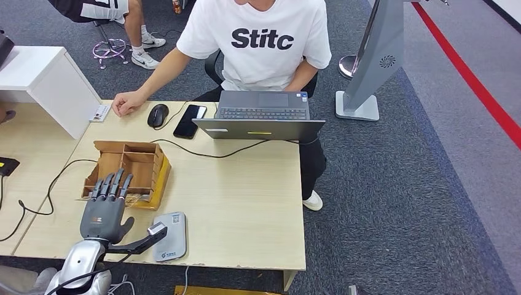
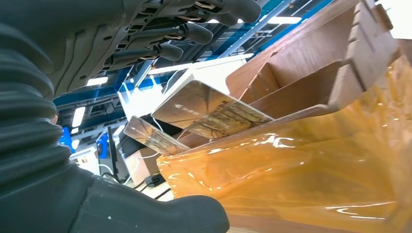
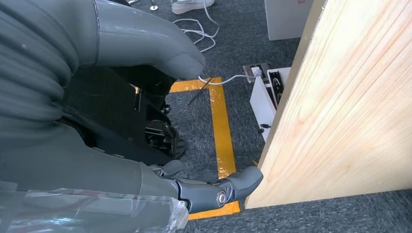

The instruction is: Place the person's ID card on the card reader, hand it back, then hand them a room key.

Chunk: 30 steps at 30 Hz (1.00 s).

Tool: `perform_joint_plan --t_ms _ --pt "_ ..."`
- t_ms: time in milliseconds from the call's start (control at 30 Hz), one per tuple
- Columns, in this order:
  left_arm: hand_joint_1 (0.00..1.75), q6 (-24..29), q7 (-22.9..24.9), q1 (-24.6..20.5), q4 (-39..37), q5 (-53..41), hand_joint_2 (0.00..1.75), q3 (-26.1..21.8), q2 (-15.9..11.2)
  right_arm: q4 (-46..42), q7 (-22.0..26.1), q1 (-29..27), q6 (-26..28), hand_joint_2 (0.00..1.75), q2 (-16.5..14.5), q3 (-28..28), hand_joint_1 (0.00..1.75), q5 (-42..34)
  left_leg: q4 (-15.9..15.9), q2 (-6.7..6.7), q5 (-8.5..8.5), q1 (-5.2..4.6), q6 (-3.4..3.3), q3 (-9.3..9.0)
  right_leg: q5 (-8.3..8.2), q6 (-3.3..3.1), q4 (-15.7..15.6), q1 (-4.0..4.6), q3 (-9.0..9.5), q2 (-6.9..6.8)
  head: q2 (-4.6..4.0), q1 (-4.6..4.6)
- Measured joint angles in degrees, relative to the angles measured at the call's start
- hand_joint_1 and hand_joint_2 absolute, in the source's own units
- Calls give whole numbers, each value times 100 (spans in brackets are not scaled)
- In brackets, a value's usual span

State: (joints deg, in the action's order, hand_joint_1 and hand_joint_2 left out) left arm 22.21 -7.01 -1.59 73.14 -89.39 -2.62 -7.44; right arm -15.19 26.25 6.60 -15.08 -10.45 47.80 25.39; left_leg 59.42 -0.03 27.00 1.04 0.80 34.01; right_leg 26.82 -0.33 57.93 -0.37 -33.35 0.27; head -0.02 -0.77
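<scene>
Our left hand [image 1: 105, 206] hovers with fingers spread and empty over the near edge of the cardboard box [image 1: 144, 161], where room key cards [image 2: 209, 109] stand. These cards look thin, stiff and slippery, so one is best pinched by its exposed upper edge. Our right hand [image 3: 145, 97] hangs beside the table, holding nothing.

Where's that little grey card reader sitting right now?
In the head view the card reader lies flat near the table's front edge, just right of the robot's left hand and in front of the cardboard box.

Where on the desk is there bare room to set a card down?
Bare wood lies between the card reader, the laptop and the desk's right edge. It is crowded along the far edge by the mouse and phone, and at the cardboard organizer beside the left robot hand.
</scene>
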Motion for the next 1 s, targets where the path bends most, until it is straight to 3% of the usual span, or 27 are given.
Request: perform_joint_plan --t_ms 933,967,1000 --pt "0 15 58 -47 -22 0 175 15 21 0 -2 -1 -15 175 0 0 0 10 0 0 0 0 0 0 0 0 0 0 0 0 0 -1" --pt "10 15 58 -48 -22 0 175 15 21 0 -2 -1 -15 175 0 0 0 10 0 0 0 0 0 0 0 0 0 0 0 0 0 0" --pt "53 15 58 -48 -22 0 175 15 21 0 -2 -1 -15 175 0 0 0 10 0 0 0 0 0 0 0 0 0 0 0 0 0 0"
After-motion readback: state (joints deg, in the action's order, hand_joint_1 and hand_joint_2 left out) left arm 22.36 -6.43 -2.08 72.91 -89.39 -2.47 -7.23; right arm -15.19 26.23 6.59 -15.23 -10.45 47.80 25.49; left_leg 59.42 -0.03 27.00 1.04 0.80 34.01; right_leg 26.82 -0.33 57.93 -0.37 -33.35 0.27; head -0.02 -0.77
